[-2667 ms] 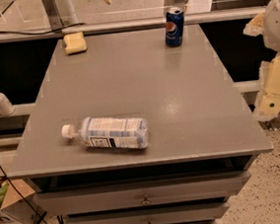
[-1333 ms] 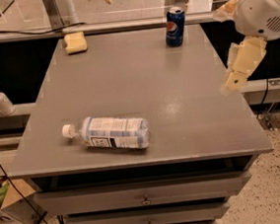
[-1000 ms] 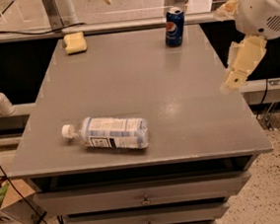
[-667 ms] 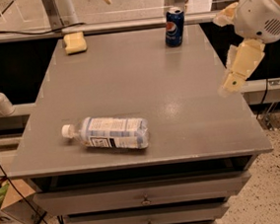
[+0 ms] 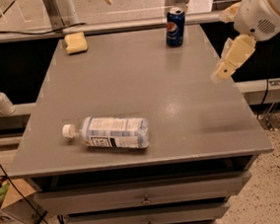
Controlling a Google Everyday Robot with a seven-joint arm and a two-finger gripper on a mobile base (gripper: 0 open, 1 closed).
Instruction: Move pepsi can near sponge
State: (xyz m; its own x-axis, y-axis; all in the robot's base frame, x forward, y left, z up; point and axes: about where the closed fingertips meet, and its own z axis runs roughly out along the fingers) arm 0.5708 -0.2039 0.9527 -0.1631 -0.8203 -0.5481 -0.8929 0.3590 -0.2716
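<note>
The pepsi can [image 5: 175, 27] stands upright at the far right of the grey table [image 5: 142, 84]; it is dark blue with a round logo and a silver top. The pale-yellow sponge [image 5: 75, 43] lies at the far left corner of the table, well apart from the can. My gripper [image 5: 232, 56] hangs in the air over the table's right edge, nearer to me than the can and to its right. It touches nothing.
A clear plastic bottle [image 5: 108, 133] with a white cap lies on its side at the front left of the table. A soap dispenser [image 5: 0, 99] stands on a ledge to the left. Drawers [image 5: 146, 198] sit under the tabletop.
My arm has moved from beside the table's right side to above its right edge, and has drifted slightly left. The can, sponge and bottle have not moved.
</note>
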